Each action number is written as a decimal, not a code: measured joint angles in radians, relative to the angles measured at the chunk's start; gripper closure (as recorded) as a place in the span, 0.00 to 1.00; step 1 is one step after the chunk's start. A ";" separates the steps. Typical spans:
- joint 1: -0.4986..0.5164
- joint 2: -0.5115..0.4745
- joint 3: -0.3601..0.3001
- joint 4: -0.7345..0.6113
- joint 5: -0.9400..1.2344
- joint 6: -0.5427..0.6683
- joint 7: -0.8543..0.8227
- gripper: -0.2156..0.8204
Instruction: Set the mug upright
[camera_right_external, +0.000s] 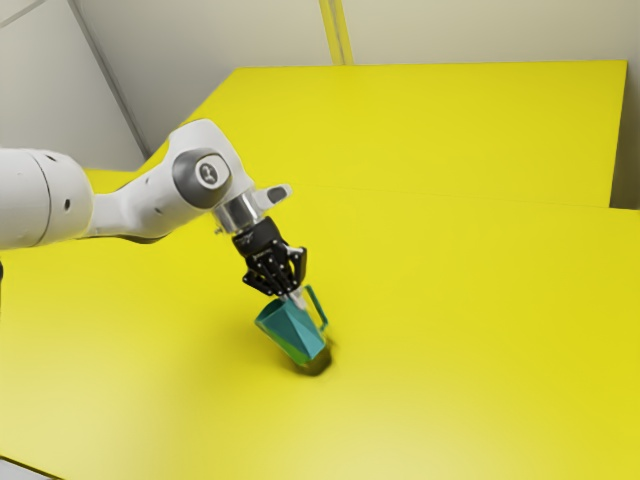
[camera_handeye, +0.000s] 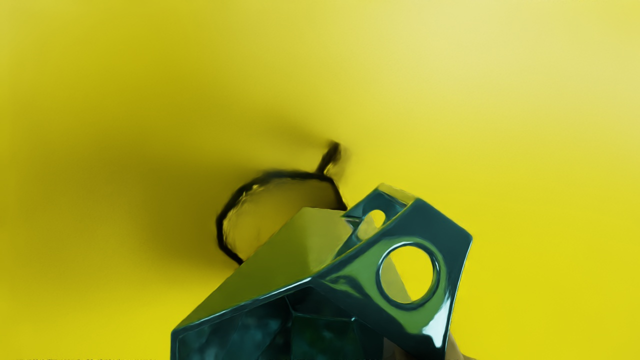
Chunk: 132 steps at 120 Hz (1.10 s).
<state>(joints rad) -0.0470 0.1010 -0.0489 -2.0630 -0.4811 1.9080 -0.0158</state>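
Mug (camera_right_external: 292, 332) tipped over at a slant, claw (camera_right_external: 297, 297) pinching it lol
so the teal mug leans well off upright, held low at the surface (camera_right_external: 450, 300), mouth angled up toward the exterior view's left; claw's got it pinched on the handle (camera_right_external: 323, 312) side; dark shadow (camera_right_external: 318, 367) right by its base; can't tell if the base touches down

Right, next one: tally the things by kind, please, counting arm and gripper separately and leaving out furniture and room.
Teal mug: 1
White robot arm: 1
Black two-finger gripper: 1
Total: 3
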 joint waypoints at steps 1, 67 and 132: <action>-0.001 -0.003 0.000 0.000 0.009 0.002 -0.001 0.97; -0.050 -0.046 0.003 -0.003 0.528 0.190 -0.028 0.97; -0.042 0.022 0.004 -0.033 0.567 0.286 -0.036 0.92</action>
<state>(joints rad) -0.0886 0.1229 -0.0450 -2.0961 0.0859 2.1944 -0.0523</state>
